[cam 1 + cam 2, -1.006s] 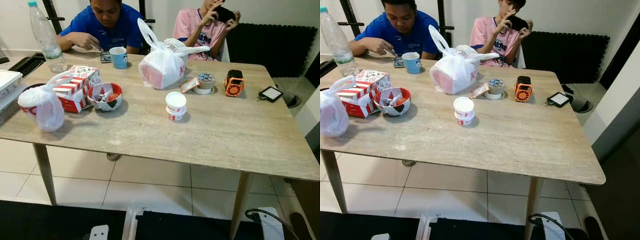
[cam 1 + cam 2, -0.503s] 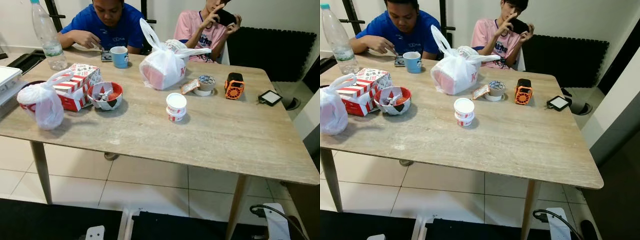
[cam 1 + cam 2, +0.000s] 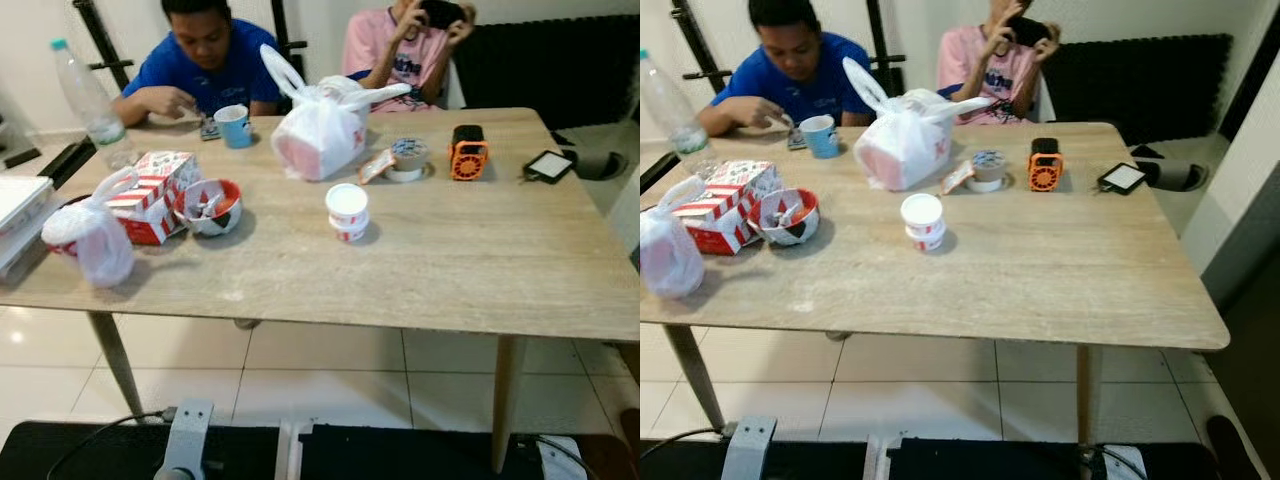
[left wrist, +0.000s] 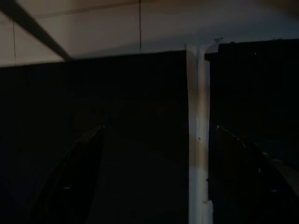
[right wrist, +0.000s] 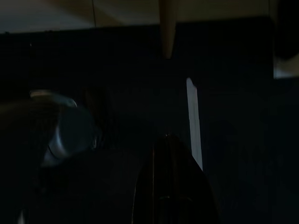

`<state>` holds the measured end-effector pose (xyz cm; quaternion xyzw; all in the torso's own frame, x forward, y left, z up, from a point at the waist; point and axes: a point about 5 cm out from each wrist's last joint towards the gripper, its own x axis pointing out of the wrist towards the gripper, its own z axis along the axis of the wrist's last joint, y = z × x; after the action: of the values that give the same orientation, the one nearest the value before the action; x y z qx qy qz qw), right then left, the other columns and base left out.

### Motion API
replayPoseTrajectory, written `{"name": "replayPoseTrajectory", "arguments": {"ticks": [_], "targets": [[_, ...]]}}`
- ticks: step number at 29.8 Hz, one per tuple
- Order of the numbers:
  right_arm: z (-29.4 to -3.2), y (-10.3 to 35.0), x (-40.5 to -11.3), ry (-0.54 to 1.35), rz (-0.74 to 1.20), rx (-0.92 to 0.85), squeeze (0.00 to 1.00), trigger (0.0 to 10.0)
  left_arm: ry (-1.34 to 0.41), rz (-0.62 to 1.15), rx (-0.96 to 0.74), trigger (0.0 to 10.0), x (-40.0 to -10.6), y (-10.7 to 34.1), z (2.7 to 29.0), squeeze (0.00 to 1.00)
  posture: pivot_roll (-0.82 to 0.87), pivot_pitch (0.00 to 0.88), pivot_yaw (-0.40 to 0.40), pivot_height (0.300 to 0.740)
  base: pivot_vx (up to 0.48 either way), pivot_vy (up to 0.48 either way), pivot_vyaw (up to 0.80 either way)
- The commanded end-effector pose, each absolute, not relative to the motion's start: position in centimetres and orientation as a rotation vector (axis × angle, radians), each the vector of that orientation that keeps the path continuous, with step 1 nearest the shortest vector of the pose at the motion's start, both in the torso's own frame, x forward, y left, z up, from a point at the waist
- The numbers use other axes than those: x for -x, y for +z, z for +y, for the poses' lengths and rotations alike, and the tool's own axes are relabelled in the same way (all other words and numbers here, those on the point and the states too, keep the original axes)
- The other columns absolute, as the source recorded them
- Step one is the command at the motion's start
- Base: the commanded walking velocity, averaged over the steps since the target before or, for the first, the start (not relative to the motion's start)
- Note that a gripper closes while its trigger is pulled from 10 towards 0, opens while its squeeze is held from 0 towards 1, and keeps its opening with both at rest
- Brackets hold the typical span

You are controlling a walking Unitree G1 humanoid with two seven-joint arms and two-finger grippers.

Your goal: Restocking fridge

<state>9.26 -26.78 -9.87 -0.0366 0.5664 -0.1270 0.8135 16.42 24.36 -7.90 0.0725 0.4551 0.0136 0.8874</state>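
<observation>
A wooden table (image 3: 450, 260) stands before me with food on it. A knotted white plastic bag (image 3: 315, 135) sits at the middle back, and two small white and red tubs stand stacked in front of it. A red bowl (image 3: 211, 205), a red and white striped box (image 3: 150, 183) and a second white bag (image 3: 90, 228) lie on the left. My left gripper (image 4: 160, 130) hangs low over a dark mat, open and holding nothing. My right gripper (image 5: 168, 137) hangs in the dark too, its fingers together.
Two people sit at the far side, one in blue (image 3: 205, 65) and one in pink (image 3: 400, 50). A water bottle (image 3: 90, 95), a blue mug (image 3: 235, 126), a tape roll (image 3: 407, 160), an orange gadget (image 3: 467, 152) and a black device (image 3: 549, 165) also stand on the table.
The whole picture has shifted, so the camera has moved; the table now sits squarer and a little farther off. Nothing on the table has moved.
</observation>
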Motion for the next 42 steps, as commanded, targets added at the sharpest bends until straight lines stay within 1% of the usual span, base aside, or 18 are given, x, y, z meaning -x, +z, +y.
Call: {"name": "replayPoseTrajectory", "arguments": {"ticks": [1, 5, 7, 8, 9, 13, 14, 21, 25, 42], "targets": [[-26.1, -10.2, -8.8, -0.283, 1.206, 0.048, 0.0, 10.0, 0.017, 0.961, -0.167, 10.0, -15.9, -8.0, 24.7, 0.0, -0.11, 0.021, 0.104, 0.74, 0.0, 0.0, 0.0], [-26.4, -10.1, -8.5, -0.3, 1.206, 0.043, 0.0, 10.0, 0.02, 0.999, -0.126, 10.0, -14.6, -8.6, 24.5, 0.0, -0.11, 0.036, 0.099, 0.74, 0.0, 0.0, 0.0], [-26.8, -10.1, -7.9, -0.316, 1.21, 0.051, 0.0, 10.0, 0.028, 1.026, -0.103, 10.0, -13.3, -9.0, 24.8, 0.0, -0.09, 0.067, 0.095, 0.74, 0.0, 0.0, 0.0], [-27.7, -9.8, -8.2, -0.337, 1.198, 0.067, 0.0, 10.0, 0.045, 1.042, -0.076, 10.0, -12.6, -9.3, 24.6, 0.0, -0.09, 0.067, 0.095, 0.74, 0.0, 0.0, 0.0], [-28.1, -9.6, -8.3, -0.343, 1.193, 0.078, 0.0, 10.0, 0.051, 1.048, -0.067, 10.0, -12.2, -9.4, 24.6, 0.0, -0.09, 0.087, 0.098, 0.74, 0.0, 0.0, 0.0], [-28.6, -9.4, -8.4, -0.35, 1.183, 0.092, 0.0, 10.0, 0.051, 1.062, -0.068, 10.0, -11.5, -9.5, 24.7, 0.0, -0.09, 0.099, 0.096, 0.74, 0.0, 0.0, 0.0], [-29.2, -9.0, -9.0, -0.36, 1.156, 0.093, 0.0, 10.0, 0.055, 1.075, -0.071, 10.0, -10.8, -9.6, 25.1, 0.0, -0.08, 0.105, 0.088, 0.74, 0.0, 0.0, 0.0], [-29.2, -8.7, -10.2, -0.344, 1.128, 0.104, 0.0, 10.0, 0.092, 1.055, -0.05, 10.0, -10.8, -9.4, 25.6, 0.0, -0.05, 0.099, 0.074, 0.74, 0.0, 0.0, 0.0], [-28.7, -8.6, -11.3, -0.332, 1.099, 0.095, 0.0, 10.0, 0.092, 1.058, -0.051, 10.0, -10.6, -9.5, 25.7, 0.0, -0.06, 0.099, 0.077, 0.74, 0.0, 0.0, 0.0], [-28.6, -8.9, -10.3, -0.343, 1.115, 0.08, 0.0, 10.0, 0.079, 1.051, -0.054, 10.0, -11.0, -9.4, 25.6, 0.0, -0.07, 0.106, 0.086, 0.74, 0.0, 0.0, 0.0]]}}
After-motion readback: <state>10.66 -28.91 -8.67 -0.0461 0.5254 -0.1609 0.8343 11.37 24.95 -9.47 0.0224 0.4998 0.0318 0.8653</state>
